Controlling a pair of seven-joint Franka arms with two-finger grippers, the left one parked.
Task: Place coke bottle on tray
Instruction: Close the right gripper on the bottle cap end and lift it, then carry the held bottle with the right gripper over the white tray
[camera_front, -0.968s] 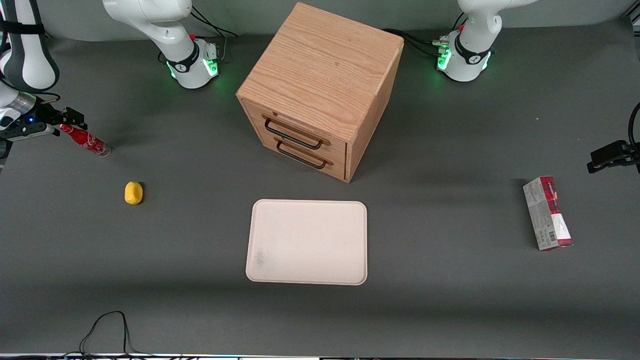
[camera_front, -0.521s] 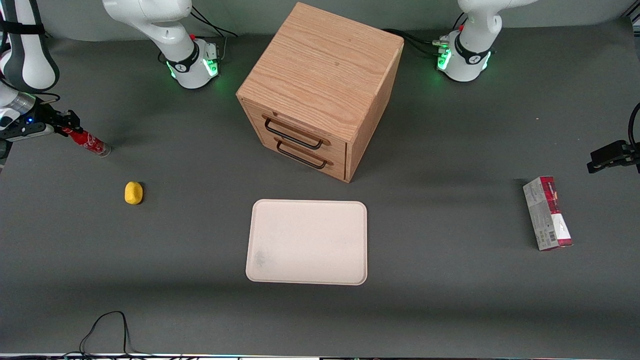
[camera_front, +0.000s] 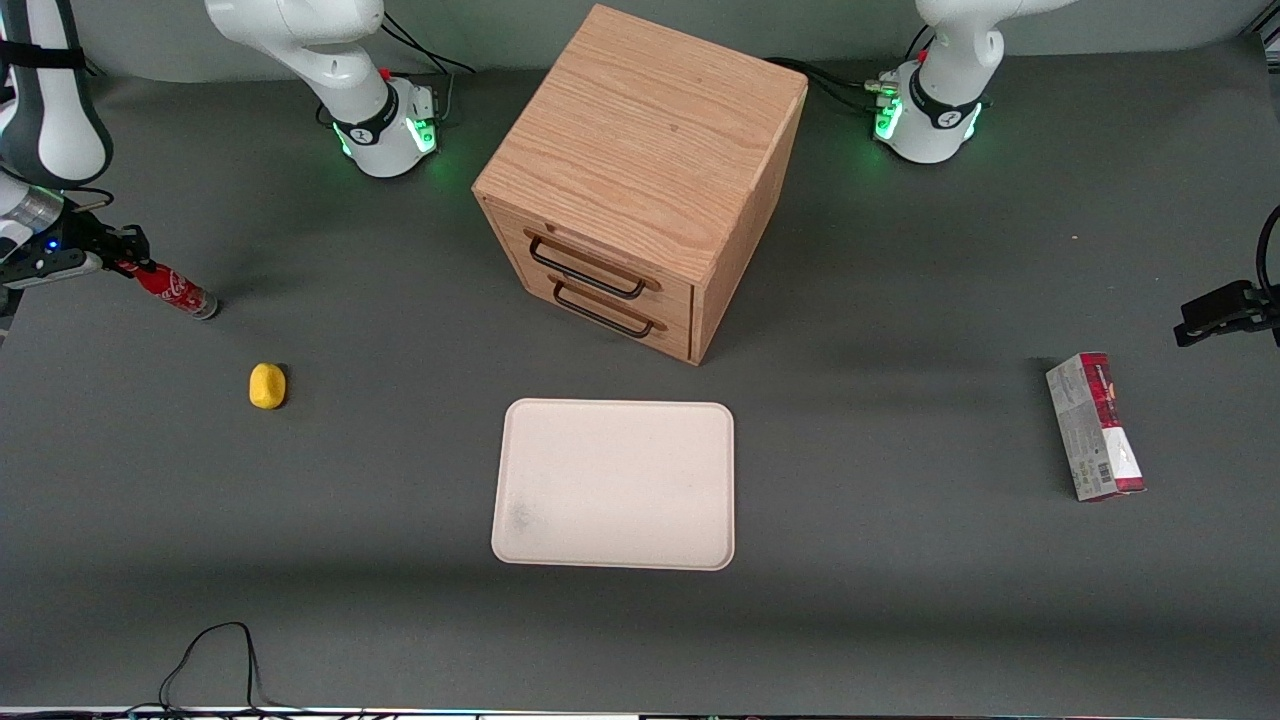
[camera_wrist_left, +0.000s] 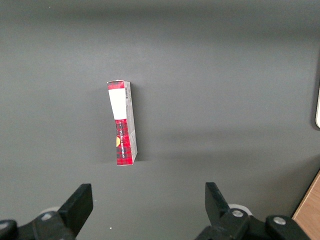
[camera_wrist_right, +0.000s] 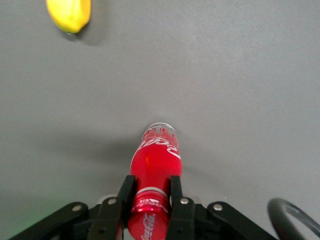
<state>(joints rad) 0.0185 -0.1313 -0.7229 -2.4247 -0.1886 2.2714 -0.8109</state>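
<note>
The coke bottle (camera_front: 175, 291) is a slim red bottle with white script and a clear base, at the working arm's end of the table. It tilts, with its clear base low near the table and its cap end up in my gripper (camera_front: 128, 262). In the right wrist view my gripper (camera_wrist_right: 151, 200) is shut on the coke bottle (camera_wrist_right: 156, 162) at its neck and cap, one finger on each side. The cream-white tray (camera_front: 614, 484) lies flat in front of the drawer cabinet, nearer the front camera, with nothing on it.
A yellow lump (camera_front: 266, 385) lies on the table nearer the front camera than the bottle; it also shows in the right wrist view (camera_wrist_right: 70, 15). A wooden two-drawer cabinet (camera_front: 640, 170) stands mid-table. A red-and-grey carton (camera_front: 1094, 425) lies toward the parked arm's end.
My gripper has drawn back toward the table's end with the bottle's cap end. The bottle now shows shorter and its base has shifted slightly the same way.
</note>
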